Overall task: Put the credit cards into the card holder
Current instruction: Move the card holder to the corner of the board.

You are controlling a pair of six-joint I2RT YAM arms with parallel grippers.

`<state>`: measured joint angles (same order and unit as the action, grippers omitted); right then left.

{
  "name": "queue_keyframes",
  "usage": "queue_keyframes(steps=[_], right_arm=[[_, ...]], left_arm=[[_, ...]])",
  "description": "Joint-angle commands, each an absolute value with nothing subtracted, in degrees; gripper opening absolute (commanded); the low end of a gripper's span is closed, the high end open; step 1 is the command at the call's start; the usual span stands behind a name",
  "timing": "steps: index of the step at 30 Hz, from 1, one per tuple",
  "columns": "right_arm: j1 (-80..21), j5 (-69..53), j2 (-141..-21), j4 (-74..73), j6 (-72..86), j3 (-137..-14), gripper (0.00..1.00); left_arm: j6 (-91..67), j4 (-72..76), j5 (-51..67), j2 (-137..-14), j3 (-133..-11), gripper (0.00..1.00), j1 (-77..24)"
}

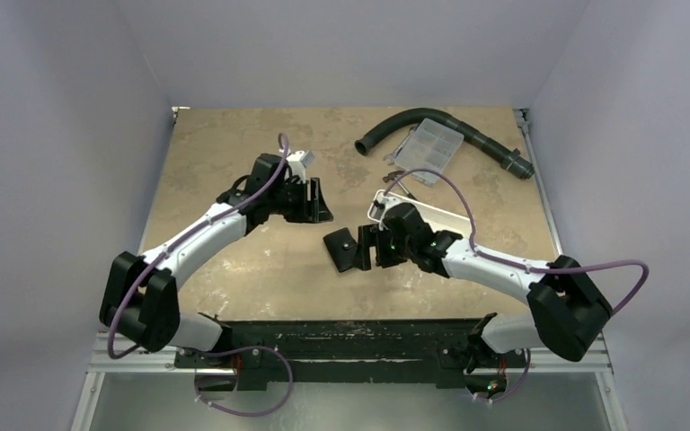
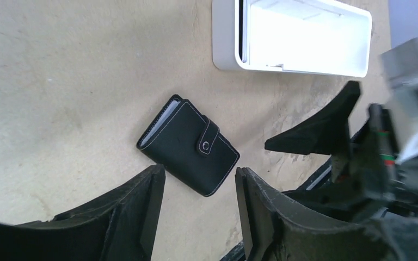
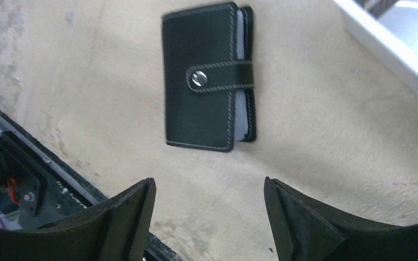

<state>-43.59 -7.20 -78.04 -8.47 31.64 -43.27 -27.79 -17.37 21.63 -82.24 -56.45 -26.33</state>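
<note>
Snapped-shut card holder [image 1: 341, 250] lies flat on the tan table [image 1: 234, 144] between two spread, empty grippers.
In the top view the right arm [image 1: 494, 260] covers much of the white tray [image 1: 445, 218], and the black hose [image 1: 467, 126] runs behind the clear compartment box [image 1: 433, 144] at the far edge. There the holder is only a dark shape just beside the right gripper [image 1: 366, 247], with the left gripper [image 1: 316, 202] near but apart. The wrist views show the holder's pale stitching, a strap with a metal snap [image 3: 198, 79] and pale sheet edges between the covers; what those sheets are cannot be told. The tray's inside is washed out to white in the left wrist view, and both wrist views cut their own fingers off at the bottom edge.
</note>
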Motion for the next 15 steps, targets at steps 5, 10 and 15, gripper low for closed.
queue_keyframes(steps=[5, 10, 15], right_arm=[[-42.87, -7.57, -79.97, 6.18, 33.38, -39.38, 0.87], [-42.80, -5.26, -84.95, 7.19, 29.41, -42.52, 0.87], [-42.95, -1.94, -87.73, 7.12, 25.73, -45.07, 0.87]], left_arm=[[-26.74, -20.81, 17.19, -67.20, -52.50, 0.55, -26.22], [-29.91, -22.86, 16.60, -58.83, -49.35, 0.55, -26.28], [-29.89, -27.31, 14.79, -56.60, -49.97, 0.55, -26.28]])
